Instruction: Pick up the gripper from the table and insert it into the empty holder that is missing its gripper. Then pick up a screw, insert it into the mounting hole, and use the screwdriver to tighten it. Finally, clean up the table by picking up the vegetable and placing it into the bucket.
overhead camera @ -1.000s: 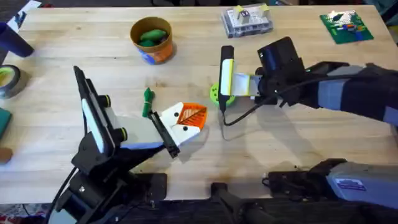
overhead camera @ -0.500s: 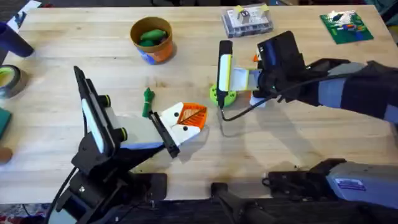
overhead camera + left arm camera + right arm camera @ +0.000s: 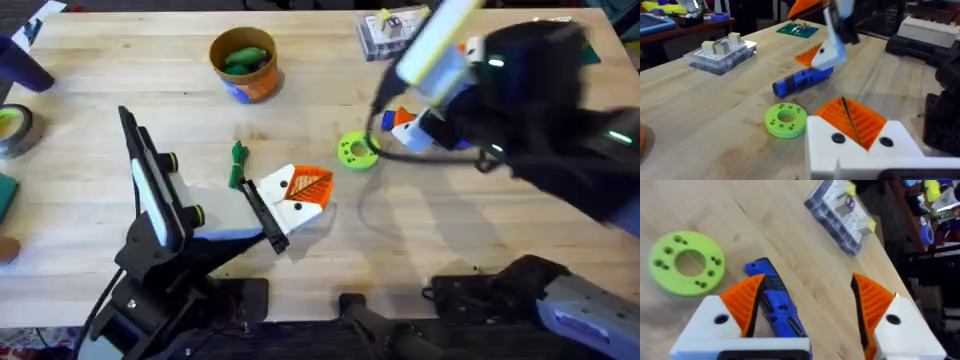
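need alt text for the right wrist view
The right tool hangs open over a wooden table, with a blue screwdriver lying beside one of its orange fingers. A lime-green ring with holes lies nearby, a clear parts box beyond.

My table (image 3: 120,60) is pale wood planks with visible grain, evenly lit. Past its far edge, in the left wrist view, I see a dim room: a dark bench (image 3: 685,22) cluttered with small items, and dark equipment (image 3: 930,35) stacked at the other side.

A lime-green ring (image 3: 357,151) lies mid-table; a clear parts box (image 3: 392,31) sits beyond.
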{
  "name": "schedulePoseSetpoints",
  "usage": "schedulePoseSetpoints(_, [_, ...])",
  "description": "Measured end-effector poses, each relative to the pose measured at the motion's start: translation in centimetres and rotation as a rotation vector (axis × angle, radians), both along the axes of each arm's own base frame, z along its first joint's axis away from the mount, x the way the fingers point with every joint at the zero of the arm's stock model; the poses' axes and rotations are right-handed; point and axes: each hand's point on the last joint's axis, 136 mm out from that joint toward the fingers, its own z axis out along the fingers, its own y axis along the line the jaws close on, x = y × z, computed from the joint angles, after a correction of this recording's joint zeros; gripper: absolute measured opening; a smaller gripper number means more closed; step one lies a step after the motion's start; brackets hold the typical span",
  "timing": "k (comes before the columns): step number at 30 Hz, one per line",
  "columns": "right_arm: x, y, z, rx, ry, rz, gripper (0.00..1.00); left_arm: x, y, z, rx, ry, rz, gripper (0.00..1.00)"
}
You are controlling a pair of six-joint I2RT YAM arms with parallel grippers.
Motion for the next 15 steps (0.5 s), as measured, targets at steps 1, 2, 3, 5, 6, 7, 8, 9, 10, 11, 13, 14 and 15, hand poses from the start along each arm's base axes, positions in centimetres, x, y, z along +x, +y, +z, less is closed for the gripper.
schedulePoseSetpoints(1, [-0.7, 0.2, 1.1, 0.033, -0.023, 0.004, 0.994, 0.0, 0.0, 0.0, 0.000, 0.000, 0.000, 0.012])
schedulePoseSetpoints(2, [-1.5, 0.5, 2.2, 0.070, -0.043, 0.014, 0.994, 0.0, 0.0, 0.0, 0.000, 0.000, 0.000, 0.012])
schedulePoseSetpoints(3, [-2.3, 0.9, 3.0, 0.107, -0.054, 0.027, 0.995, 0.0, 0.0, 0.0, 0.000, 0.000, 0.000, 0.012])
schedulePoseSetpoints(5, [-4.1, 1.6, 4.3, 0.186, -0.060, 0.058, 0.995, 0.0, 0.0, 0.0, 0.000, 0.000, 0.000, 0.012])
schedulePoseSetpoints(6, [-5.1, 1.9, 4.8, 0.230, -0.056, 0.074, 0.995, 0.0, 0.0, 0.0, 0.000, 0.000, 0.000, 0.012])
schedulePoseSetpoints(7, [-5.9, 2.2, 5.1, 0.270, -0.048, 0.087, 0.995, 0.0, 0.0, 0.0, 0.000, 0.000, 0.001, 0.012])
schedulePoseSetpoints(8, [-6.7, 2.5, 5.4, 0.316, -0.036, 0.099, 0.995, 0.0, 0.0, 0.0, 0.000, 0.000, 0.001, 0.012])
schedulePoseSetpoints(9, [-7.4, 2.8, 5.7, 0.361, -0.021, 0.111, 0.995, 0.0, 0.0, 0.0, 0.000, 0.000, 0.000, 0.012])
schedulePoseSetpoints(10, [-8.0, 3.2, 5.9, 0.405, -0.007, 0.126, 0.995, 0.0, 0.0, 0.0, 0.000, 0.000, 0.001, 0.012])
schedulePoseSetpoints(11, [-8.6, 3.6, 6.3, 0.450, 0.005, 0.143, 0.995, 0.0, 0.0, 0.0, 0.000, 0.000, 0.001, 0.012])
schedulePoseSetpoints(13, [-9.6, 4.5, 6.9, 0.529, 0.031, 0.183, 0.995, 0.0, 0.0, 0.0, 0.000, 0.000, 0.001, 0.012])
schedulePoseSetpoints(14, [-10.1, 4.9, 7.2, 0.561, 0.045, 0.202, 0.995, 0.0, 0.0, 0.0, 0.000, 0.000, 0.001, 0.012])
schedulePoseSetpoints(15, [-10.5, 5.2, 7.3, 0.588, 0.060, 0.219, 0.995, 0.0, 0.0, 0.0, 0.000, 0.000, 0.001, 0.012])
